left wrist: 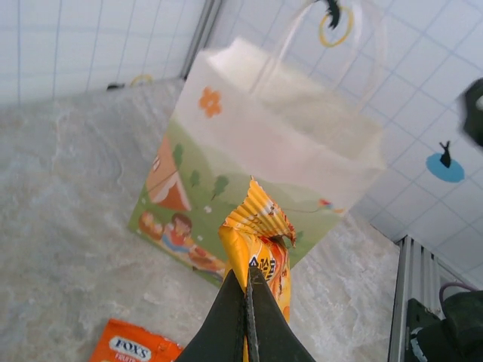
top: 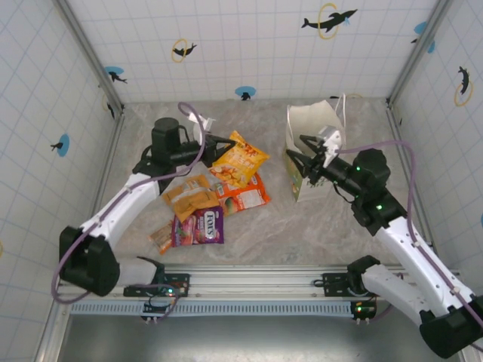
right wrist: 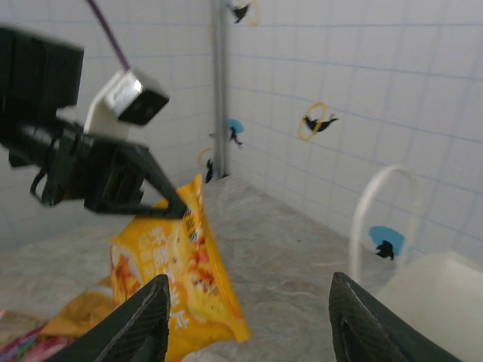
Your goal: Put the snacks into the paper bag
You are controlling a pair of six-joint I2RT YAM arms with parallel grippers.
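Left gripper [left wrist: 247, 290] is clenched on the crimped top edge of a yellow-orange snack packet [left wrist: 260, 234], which hangs clear of the table [top: 302, 234] just left of the paper bag [left wrist: 226, 151]; right gripper [right wrist: 249, 317] stands spread and empty by the bag's left side; the other snacks [top: 202, 215] lie further left of the bag.

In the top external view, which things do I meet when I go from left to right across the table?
purple snack packet → yellow snack packet → paper bag
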